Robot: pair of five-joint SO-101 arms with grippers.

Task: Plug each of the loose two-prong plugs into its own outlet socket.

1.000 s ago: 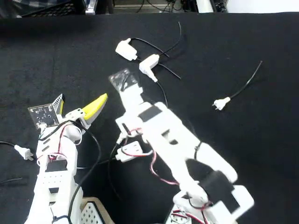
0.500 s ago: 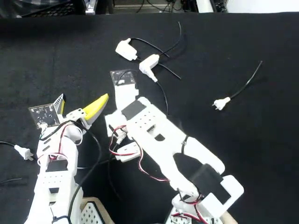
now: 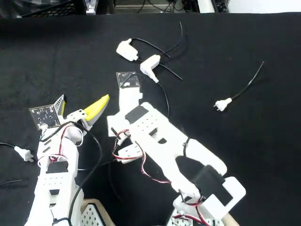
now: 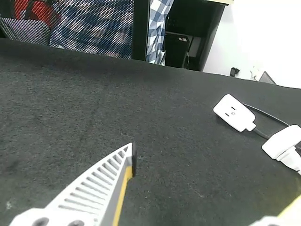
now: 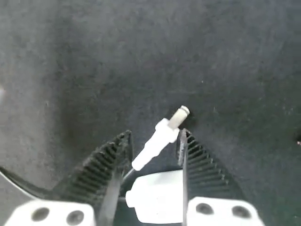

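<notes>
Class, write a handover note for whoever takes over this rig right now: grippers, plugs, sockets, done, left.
Left gripper: open, empty.
Right gripper: a small plug at its tip, hold unclear.
Rear socket: slots empty. Nearer socket: cannot tell whether filled.
Two plugs loose on the mat: right plug, left plug beside the left arm.
Done: nothing confirmed. Left: every loose plug.
</notes>
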